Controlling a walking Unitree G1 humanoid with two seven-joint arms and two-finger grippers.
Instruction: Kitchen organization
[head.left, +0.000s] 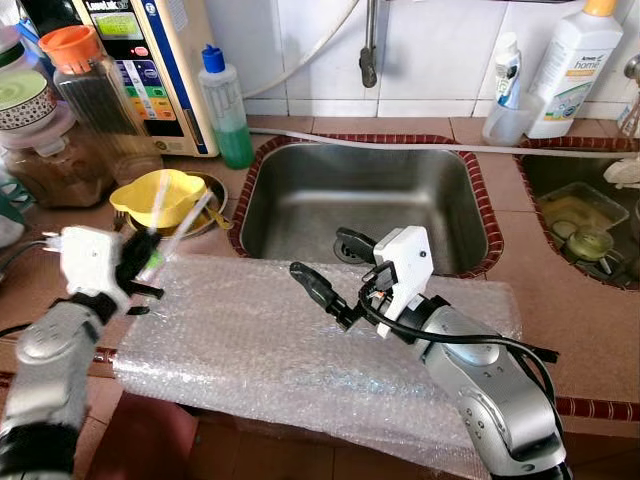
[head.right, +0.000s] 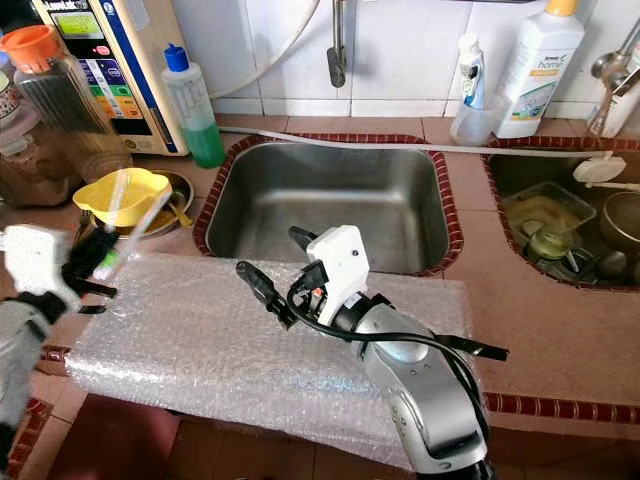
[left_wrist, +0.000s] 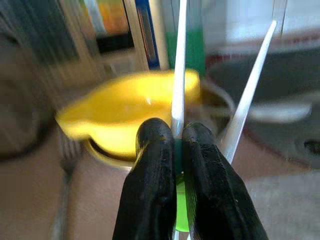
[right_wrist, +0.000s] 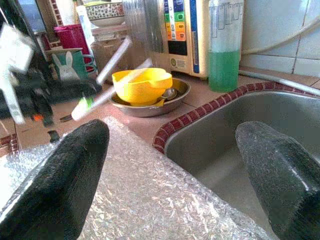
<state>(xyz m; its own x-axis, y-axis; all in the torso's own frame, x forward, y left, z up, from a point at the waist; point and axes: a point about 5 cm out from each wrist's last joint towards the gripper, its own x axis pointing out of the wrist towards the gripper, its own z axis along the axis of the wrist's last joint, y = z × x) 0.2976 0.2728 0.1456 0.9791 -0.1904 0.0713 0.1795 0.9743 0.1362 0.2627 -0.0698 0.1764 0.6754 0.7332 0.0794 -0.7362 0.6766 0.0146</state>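
little of the kitchen organization looks finished, as a guess: the sheet of bubble wrap lies bare across the counter in front of the sink, while the yellow bowl sits in its metal dish among jars and bottles by the wall, and the second basin holds dishes. the left gripper is pressed together on a pair of tongs with a green hinge, pinching them low near that hinge; the two pale arms stick up and out toward the yellow bowl, blurred. the right gripper is spread wide and holds nothing, hanging just above the far edge of the bubble wrap near the sink's rim.
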